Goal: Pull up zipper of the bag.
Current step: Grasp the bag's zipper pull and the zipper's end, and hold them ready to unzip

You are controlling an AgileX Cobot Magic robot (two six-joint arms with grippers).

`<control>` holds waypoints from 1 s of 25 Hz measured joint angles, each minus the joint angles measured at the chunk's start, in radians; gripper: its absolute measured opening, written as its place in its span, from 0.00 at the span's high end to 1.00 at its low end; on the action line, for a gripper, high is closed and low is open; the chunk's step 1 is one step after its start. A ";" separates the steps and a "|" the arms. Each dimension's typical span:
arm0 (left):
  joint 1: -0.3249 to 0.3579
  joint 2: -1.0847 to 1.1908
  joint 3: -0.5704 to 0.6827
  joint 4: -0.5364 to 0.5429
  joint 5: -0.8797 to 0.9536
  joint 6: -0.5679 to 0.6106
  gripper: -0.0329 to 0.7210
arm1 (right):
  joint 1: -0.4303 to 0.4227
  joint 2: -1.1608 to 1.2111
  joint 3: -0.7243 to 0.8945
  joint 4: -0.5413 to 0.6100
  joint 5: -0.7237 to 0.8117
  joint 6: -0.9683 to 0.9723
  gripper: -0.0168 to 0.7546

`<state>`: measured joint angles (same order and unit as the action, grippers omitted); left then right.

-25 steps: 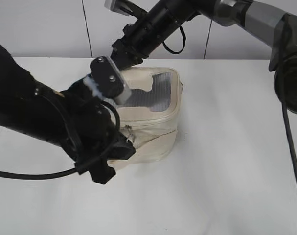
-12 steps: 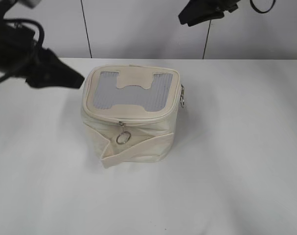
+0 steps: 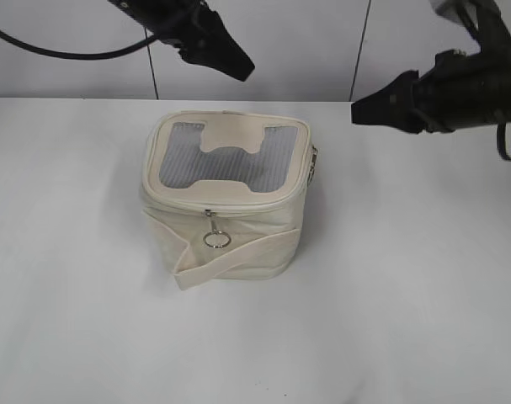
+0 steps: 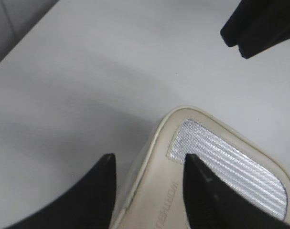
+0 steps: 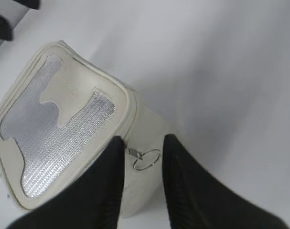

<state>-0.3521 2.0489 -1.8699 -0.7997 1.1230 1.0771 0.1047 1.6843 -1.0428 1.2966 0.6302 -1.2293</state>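
I take the bag (image 3: 224, 198) as my landmark; it sits upright on the white table (image 3: 390, 320), both arms clear of it.

Nearest me on the bag's front face, a silver pull with a round ring (image 3: 216, 240) hangs from the zipper (image 3: 213, 208) just under the top rim, right above the flat cream strap (image 3: 238, 257) that slants across the front. That ring is small, thin and hard, so I judge it slippery between pads; I would pinch the ring or the short tab above it, not the strap.

The bag itself looks light and soft-walled, with creases in the front fabric. I expect it to slide or buckle if one arm tugs alone, so the other should brace its body.

On the bag's right side, a second pull (image 3: 312, 165) hangs near the top corner. The right wrist view frames its ring (image 5: 147, 159) between the two dark fingers of the right gripper (image 5: 142, 145), which are parted and hold nothing, hovering off the bag's right.

Farther back, above the middle of the bag's rear edge, the left gripper (image 4: 149, 164) also stands parted and empty, its fingers straddling the edge of the grey ribbed top panel (image 4: 230, 162) without touching.
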 joint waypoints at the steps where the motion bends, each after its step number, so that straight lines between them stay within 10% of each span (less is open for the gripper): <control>1: -0.011 0.044 -0.061 0.009 0.036 -0.001 0.49 | 0.015 -0.029 0.071 0.086 -0.042 -0.106 0.67; 8: -0.081 0.227 -0.263 0.037 0.084 -0.022 0.49 | 0.082 0.019 0.192 0.274 -0.107 -0.347 0.43; 21: -0.101 0.279 -0.273 0.082 0.090 -0.045 0.49 | 0.084 0.066 0.195 0.274 -0.075 -0.354 0.40; 25: -0.101 0.292 -0.274 0.080 0.099 -0.061 0.71 | 0.093 0.082 0.195 0.271 -0.073 -0.355 0.40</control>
<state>-0.4531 2.3411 -2.1438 -0.7199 1.2224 1.0158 0.1982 1.7666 -0.8479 1.5672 0.5570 -1.5843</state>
